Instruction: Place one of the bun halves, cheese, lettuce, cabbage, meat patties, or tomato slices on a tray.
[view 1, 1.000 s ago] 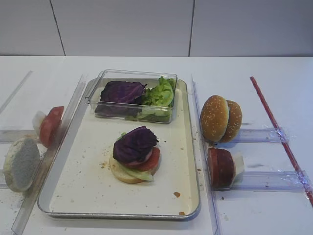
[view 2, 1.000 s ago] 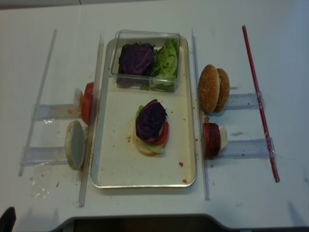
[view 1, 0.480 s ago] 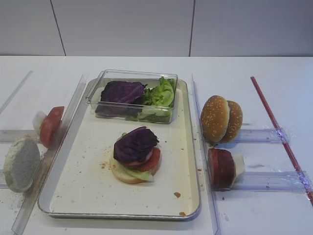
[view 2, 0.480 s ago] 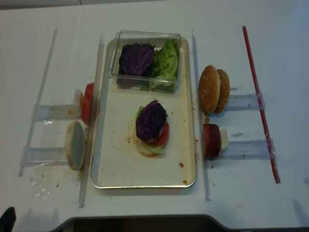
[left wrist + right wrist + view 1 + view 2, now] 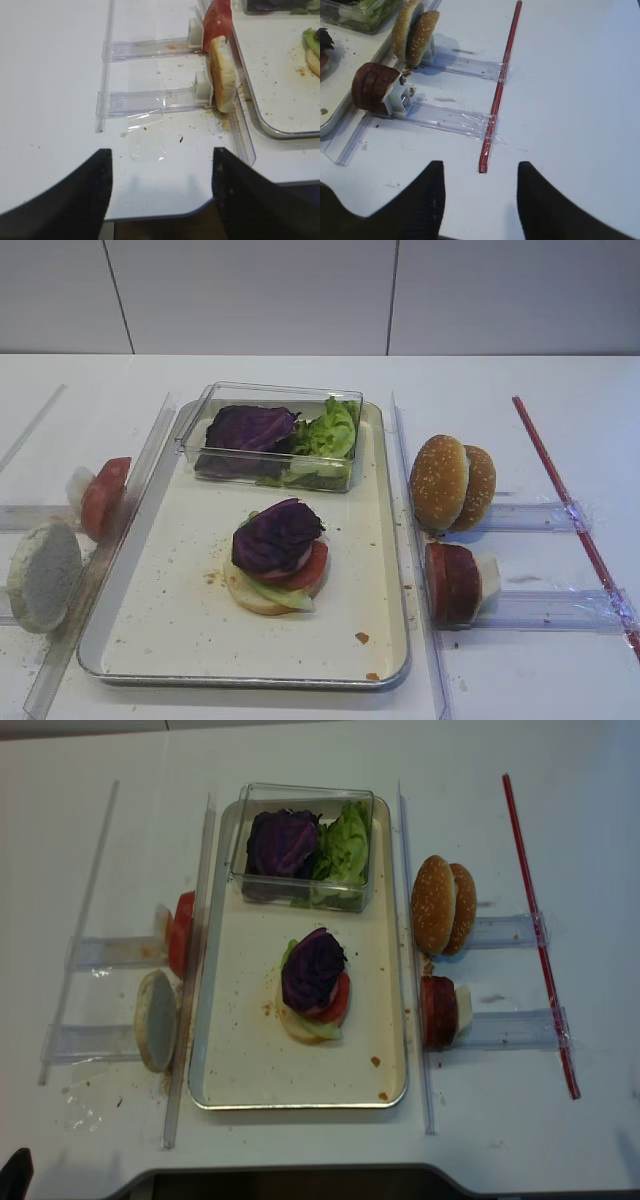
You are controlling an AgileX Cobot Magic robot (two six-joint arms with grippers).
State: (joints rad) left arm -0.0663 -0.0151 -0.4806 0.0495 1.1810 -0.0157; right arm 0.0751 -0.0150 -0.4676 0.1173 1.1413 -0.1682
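Over the last second nothing on the table had moved; only our right gripper (image 5: 477,200), back at the near edge, seemed to have narrowed, its jaws apart and empty. The left gripper (image 5: 160,185) stood spread, holding nothing. The cabbage (image 5: 275,533) lay on top of the stack in the middle of the tray (image 5: 180,630), so that layer looked placed. Sesame buns (image 5: 452,482) and patties (image 5: 452,582) waited in clear racks (image 5: 545,608) to the right, a tomato (image 5: 103,497) and pale bun (image 5: 40,575) to the left. Nothing blocked the stack.
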